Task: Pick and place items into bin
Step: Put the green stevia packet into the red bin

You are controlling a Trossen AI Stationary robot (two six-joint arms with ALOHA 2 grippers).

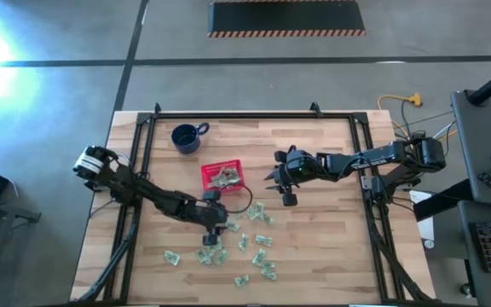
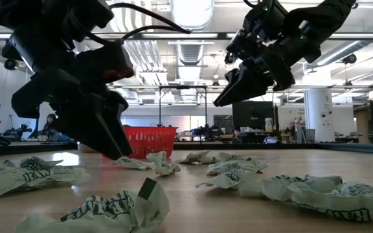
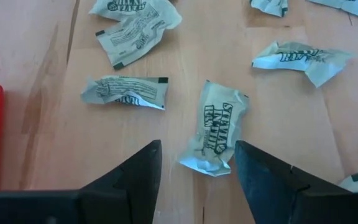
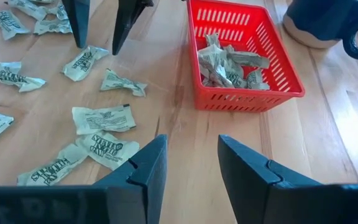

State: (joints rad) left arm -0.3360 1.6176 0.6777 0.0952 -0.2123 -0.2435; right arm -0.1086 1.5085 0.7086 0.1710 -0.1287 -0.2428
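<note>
Several pale green-and-white wrapped items (image 1: 263, 241) lie scattered on the wooden table's near half. The red latticed bin (image 4: 247, 99) stands at mid-table (image 1: 220, 163) with several items (image 4: 229, 62) inside it. My left gripper (image 3: 197, 163) is open, low over the table just near of the bin (image 1: 216, 228). One item (image 3: 216, 130) lies flat with its near end between the fingertips; I cannot tell whether they touch it. My right gripper (image 4: 191, 155) is open with nothing between its fingers. It hangs above the table to the right of the bin (image 1: 278, 179).
A dark blue mug (image 1: 186, 137) stands far-left of the bin. Black frame rails (image 1: 143, 145) run along the table's left, far and right sides. More items (image 3: 124, 92) lie close around my left gripper. Bare wood (image 1: 322, 230) lies to the right of the scattered items.
</note>
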